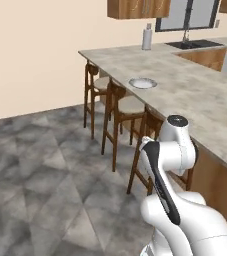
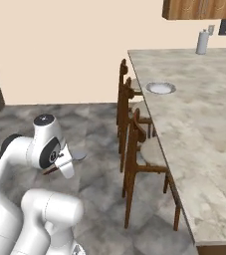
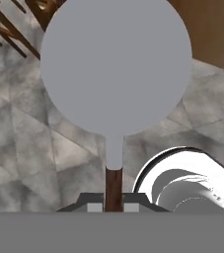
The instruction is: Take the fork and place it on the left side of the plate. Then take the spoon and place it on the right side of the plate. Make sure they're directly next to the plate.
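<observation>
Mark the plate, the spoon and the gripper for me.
plate [image 1: 143, 83], left base view: its white centre.
spoon [image 3: 116, 64], hand view: its round grey bowl.
gripper [image 3: 114, 207], hand view: midway between the fingertips, shut on the spoon's brown handle.

I see even, bright rendered light, soft faint shadows, no glare; base views slightly soft, hand view sharp.

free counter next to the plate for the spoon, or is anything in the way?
Bare counter lies on both sides of the plate, and wide open inward. The bottle stands far off at the back. The edge side is tight: stools sit just below. The gripper holds the spoon over the floor.
</observation>
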Available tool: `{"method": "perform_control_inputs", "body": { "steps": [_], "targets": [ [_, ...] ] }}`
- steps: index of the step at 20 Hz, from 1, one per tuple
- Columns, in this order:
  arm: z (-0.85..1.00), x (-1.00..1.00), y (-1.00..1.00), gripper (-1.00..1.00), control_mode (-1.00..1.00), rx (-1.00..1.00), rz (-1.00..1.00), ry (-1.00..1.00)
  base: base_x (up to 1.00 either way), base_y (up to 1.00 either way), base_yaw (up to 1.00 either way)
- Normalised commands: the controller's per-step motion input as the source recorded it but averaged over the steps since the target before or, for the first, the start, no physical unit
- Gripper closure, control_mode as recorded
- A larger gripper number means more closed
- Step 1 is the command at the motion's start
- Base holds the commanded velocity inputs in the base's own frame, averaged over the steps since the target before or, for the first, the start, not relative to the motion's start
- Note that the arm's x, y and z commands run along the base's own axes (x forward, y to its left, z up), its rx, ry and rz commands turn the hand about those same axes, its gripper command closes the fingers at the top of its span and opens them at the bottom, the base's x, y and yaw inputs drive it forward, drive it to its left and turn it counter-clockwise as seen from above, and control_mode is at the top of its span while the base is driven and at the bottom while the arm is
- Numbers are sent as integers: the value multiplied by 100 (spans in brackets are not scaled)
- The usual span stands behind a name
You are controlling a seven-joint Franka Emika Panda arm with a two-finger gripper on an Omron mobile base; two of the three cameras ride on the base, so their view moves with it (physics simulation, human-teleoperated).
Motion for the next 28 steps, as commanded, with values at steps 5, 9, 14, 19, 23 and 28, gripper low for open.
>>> {"method": "perform_control_inputs", "body": {
  "steps": [5,9,14,19,23,28],
  "targets": [
    [0,0,0,100,100,0,0,0,67,50,-34],
    [0,0,0,100,100,0,0,0,62,63,-21],
    [0,0,0,100,100,0,0,0,54,69,-20],
    [0,0,0,100,100,0,0,0,51,64,-26],
    [0,0,0,100,100,0,0,0,50,62,-27],
    [0,0,0,100,100,0,0,0,56,52,-37]
  ]
}}
